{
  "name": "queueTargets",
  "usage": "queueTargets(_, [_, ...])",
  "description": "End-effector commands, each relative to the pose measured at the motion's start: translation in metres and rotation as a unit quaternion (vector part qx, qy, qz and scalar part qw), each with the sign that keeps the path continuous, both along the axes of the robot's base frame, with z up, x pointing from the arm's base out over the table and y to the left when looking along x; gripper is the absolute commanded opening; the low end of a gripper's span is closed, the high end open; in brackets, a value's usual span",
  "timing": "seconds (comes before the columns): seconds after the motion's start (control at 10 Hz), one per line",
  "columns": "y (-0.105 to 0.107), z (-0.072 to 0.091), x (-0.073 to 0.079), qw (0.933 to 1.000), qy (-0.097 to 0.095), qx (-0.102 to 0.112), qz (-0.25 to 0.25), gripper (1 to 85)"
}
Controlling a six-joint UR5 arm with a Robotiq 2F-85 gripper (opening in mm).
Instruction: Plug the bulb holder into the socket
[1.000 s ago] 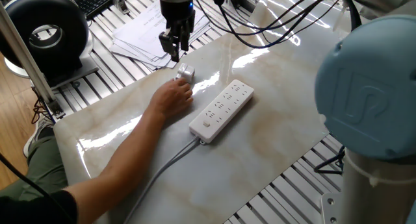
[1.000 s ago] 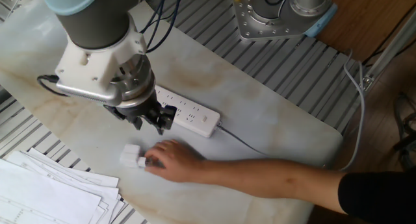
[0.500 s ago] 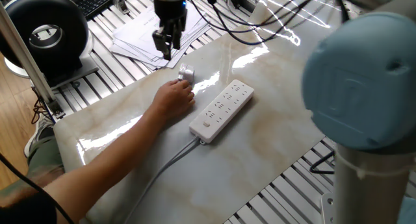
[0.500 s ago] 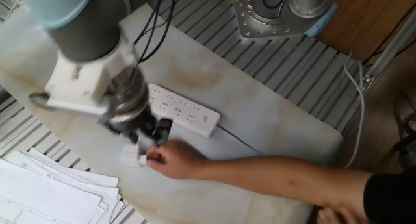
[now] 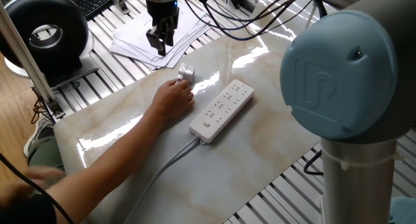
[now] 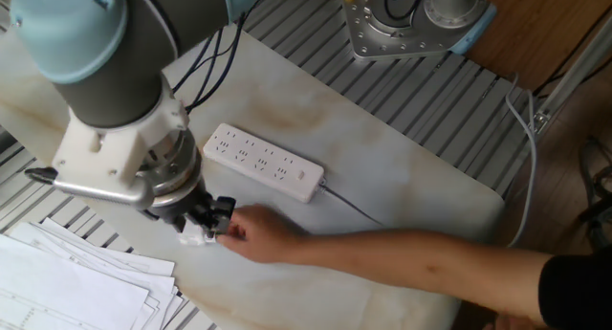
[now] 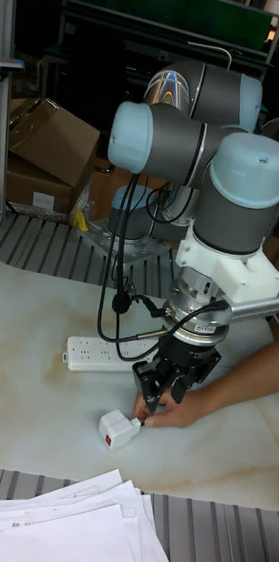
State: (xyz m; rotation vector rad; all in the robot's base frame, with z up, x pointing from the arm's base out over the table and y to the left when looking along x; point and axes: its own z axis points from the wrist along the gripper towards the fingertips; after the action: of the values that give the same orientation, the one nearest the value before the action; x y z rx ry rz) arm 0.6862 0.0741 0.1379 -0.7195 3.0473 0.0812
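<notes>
Glossy marbled tabletop, with the blocky white plastic bulb holder lying on it, red mark outward, round end touched by a person's hand. Long white socket just beside, flat. Dark metal gripper above, fingers slightly apart, holding nothing.

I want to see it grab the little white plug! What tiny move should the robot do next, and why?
Probably wait above. A person's hand is touching the bulb holder, and the gripper hangs empty just over those fingers. Once the hand leaves, lowering onto the holder seems right. The socket lies unplugged nearby.
</notes>
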Motion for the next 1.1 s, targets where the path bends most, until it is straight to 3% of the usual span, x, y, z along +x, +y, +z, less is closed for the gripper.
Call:
queueTargets(0.0, [0.017,0.033,-0.013,0.9994,0.018,0.017,-0.026,45.0])
queueTargets(0.4, [0.014,0.039,-0.023,0.998,0.035,0.006,-0.053,45.3])
queueTargets(0.9, [-0.012,0.038,-0.02,0.9982,0.026,-0.044,-0.031,47.7])
queueTargets(1.0, [-0.013,0.038,-0.015,0.9986,0.018,-0.044,-0.024,47.7])
